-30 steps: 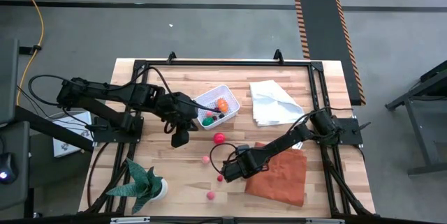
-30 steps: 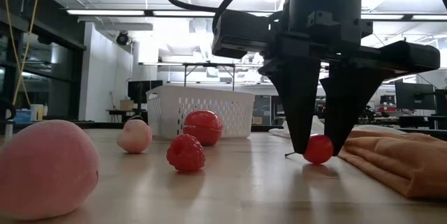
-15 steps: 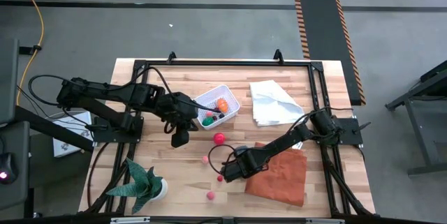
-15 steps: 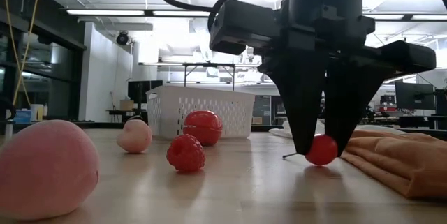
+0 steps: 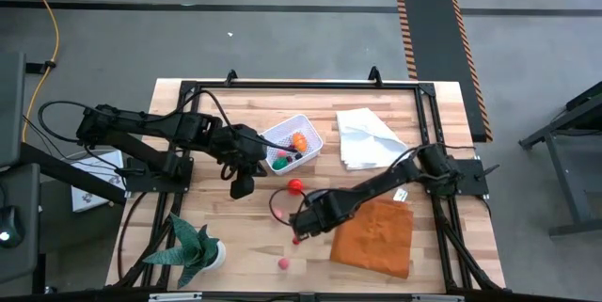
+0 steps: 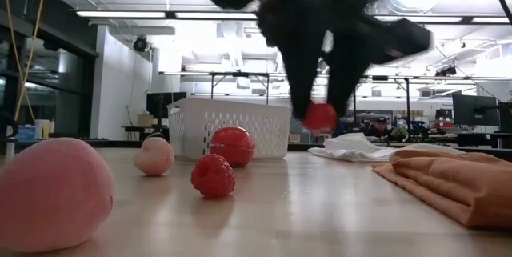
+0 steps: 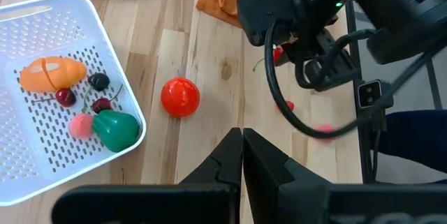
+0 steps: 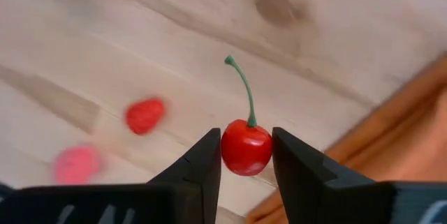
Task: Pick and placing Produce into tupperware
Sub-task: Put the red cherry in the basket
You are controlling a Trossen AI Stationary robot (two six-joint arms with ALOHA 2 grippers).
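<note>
Counted on the bare counter (image 5: 216, 114): one red ball (image 5: 295, 186) just at 5 o'clock of the tupperware (image 5: 291, 144), one raspberry (image 6: 213, 175), and two pink pieces, the nearer one (image 6: 50, 195) large in the low view, the farther (image 6: 154, 155) beside the tub. Inside the tupperware, by the left wrist view: one orange piece (image 7: 52, 72), one green one (image 7: 116, 129), one pink one (image 7: 82, 125), and about three dark cherries (image 7: 98, 81), though hard to count through stems and shadow. One cherry (image 8: 246, 147) more, bright red with a green stem, pinched between the two fingers of the right end effector (image 8: 246, 155), narrowed to the fruit's width, lifted clear of the wood at 6 o'clock of the tub and at 9 o'clock of the orange cloth (image 5: 374, 236). Left end effector (image 7: 242, 155) pressed fully together, holding nothing, hanging at 7 o'clock of the tub. Two cloths in all, the white one (image 5: 367, 138) at 3 o'clock of the tub. One potted plant (image 5: 196, 247) at the counter's near left corner.
</note>
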